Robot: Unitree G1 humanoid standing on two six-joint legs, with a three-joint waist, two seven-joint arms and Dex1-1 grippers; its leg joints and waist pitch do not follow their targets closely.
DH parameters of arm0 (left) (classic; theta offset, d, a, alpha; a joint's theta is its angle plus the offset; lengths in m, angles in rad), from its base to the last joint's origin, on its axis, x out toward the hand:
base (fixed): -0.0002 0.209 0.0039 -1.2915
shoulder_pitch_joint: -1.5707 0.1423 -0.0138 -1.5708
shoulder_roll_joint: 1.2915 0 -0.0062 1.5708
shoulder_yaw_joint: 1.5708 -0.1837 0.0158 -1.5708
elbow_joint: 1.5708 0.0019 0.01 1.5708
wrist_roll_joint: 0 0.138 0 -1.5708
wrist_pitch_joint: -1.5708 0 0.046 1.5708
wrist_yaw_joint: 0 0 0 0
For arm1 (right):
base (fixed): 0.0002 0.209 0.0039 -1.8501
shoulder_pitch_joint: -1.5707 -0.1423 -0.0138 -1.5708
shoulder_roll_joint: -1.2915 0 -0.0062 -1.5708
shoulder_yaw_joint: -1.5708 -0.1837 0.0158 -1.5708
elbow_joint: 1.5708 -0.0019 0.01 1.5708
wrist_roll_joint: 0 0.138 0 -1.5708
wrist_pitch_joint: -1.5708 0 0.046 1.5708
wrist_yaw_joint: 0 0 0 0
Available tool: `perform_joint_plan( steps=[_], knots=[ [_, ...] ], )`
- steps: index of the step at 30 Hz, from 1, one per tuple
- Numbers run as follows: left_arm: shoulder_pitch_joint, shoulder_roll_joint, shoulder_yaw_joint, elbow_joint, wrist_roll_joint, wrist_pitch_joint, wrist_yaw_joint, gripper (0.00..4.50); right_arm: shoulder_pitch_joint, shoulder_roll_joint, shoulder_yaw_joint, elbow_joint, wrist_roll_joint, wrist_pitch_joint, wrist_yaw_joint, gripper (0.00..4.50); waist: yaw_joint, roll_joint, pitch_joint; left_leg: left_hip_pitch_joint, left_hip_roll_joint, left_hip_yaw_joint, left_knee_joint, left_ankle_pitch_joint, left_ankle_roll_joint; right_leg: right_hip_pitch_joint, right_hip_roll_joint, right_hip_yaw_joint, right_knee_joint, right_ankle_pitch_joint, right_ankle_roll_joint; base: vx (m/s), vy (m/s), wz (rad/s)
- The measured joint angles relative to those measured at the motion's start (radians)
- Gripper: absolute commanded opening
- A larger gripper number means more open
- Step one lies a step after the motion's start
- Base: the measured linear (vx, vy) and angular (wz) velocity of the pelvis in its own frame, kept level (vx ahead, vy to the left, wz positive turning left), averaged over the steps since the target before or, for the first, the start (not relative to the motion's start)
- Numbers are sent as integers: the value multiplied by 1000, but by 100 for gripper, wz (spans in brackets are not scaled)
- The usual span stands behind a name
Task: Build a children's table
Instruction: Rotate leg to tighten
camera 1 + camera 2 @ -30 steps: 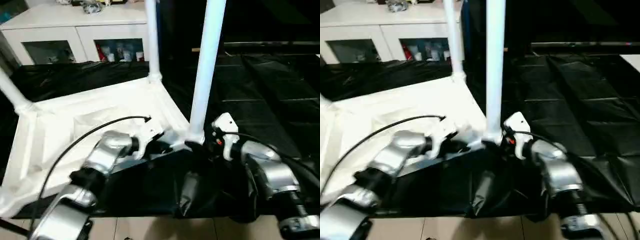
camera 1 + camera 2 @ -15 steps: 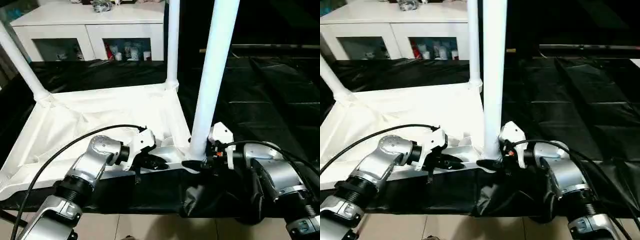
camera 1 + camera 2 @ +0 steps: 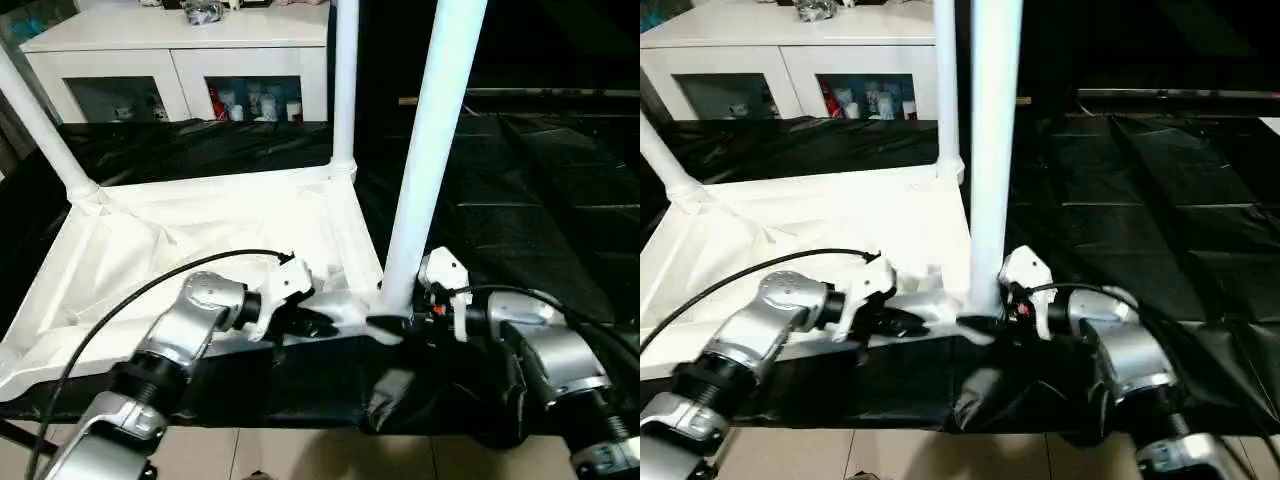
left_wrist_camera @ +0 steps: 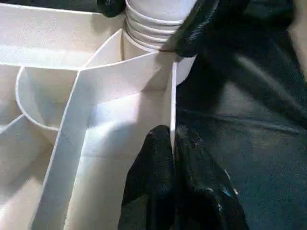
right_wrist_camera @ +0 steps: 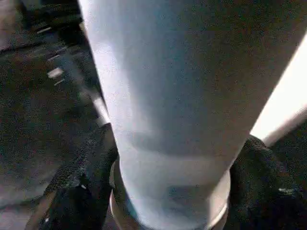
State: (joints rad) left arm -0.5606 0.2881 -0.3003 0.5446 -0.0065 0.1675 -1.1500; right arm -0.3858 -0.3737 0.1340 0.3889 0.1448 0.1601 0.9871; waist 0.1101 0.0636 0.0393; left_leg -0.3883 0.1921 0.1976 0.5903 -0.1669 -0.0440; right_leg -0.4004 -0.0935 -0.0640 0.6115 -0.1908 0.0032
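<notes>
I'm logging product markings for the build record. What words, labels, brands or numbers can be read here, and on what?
None can be read.
The bottles behind the cabinet's glass doors carry labels too small and blurred to read.
The tabletop and legs are plain white, unmarked.

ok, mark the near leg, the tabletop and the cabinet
near leg (image 3: 425, 150), left eye view, mid shaft
tabletop (image 3: 190, 235), left eye view, ribbed underside
cabinet (image 3: 180, 30), left eye view, top surface

A lab-like test room: black-draped work table (image 3: 560, 190), white glass-door cabinet (image 3: 180, 60) of small bottles behind.
</notes>
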Motion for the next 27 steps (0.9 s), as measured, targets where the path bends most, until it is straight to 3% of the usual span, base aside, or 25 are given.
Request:
perform_joint_plan(
  steps=[4,9,12,13,15,18,20,24,27],
  knots=[
    [-32,-45,6,50,16,3,95,0,1,72,-40,22,-19,8,-174,276,-11,0,0,2,0,0,0,0,0,2,0,1,-1,0,1,0,0,0],
    [-118,-166,21,177,55,16,294,0,-15,231,-138,33,-72,61,-554,275,-18,0,-1,3,-2,0,1,0,-1,4,0,2,-2,0,1,0,0,0],
    [-141,-192,21,208,64,16,335,0,-31,261,-147,46,-93,56,-649,275,-21,0,-1,3,-3,0,0,0,-1,4,-1,2,-2,0,1,0,0,0],
    [-141,-192,21,209,64,13,335,0,-30,262,-147,47,-97,49,-649,275,-21,0,-1,3,-3,0,-1,0,-1,4,-1,2,-2,0,1,0,0,0],
    [-141,-191,20,209,67,7,335,0,-29,263,-147,47,-98,41,-649,344,-20,0,-1,3,-3,-1,-2,0,-1,4,-1,1,-2,0,1,0,0,0],
    [-140,-182,19,209,69,-6,325,0,-26,263,-153,47,-73,35,-614,347,-22,1,-1,2,-2,-1,-3,0,-1,3,0,1,-2,0,1,0,0,0],
    [-137,-175,18,208,70,-17,314,0,-25,258,-161,46,-60,35,-580,387,-23,2,-1,2,-2,-1,-4,0,-1,2,0,1,-2,0,2,0,0,0],
    [-134,-145,10,204,70,-45,261,0,-19,188,-139,33,-32,48,-413,415,-22,2,0,2,-1,-1,-5,0,-1,2,0,0,-2,-1,3,0,0,0],
    [-113,-106,9,176,63,-64,194,0,-16,86,-89,12,-20,50,-252,431,-20,2,0,0,-1,0,-5,0,-1,0,0,0,-3,-1,3,0,0,0]
  ],
)
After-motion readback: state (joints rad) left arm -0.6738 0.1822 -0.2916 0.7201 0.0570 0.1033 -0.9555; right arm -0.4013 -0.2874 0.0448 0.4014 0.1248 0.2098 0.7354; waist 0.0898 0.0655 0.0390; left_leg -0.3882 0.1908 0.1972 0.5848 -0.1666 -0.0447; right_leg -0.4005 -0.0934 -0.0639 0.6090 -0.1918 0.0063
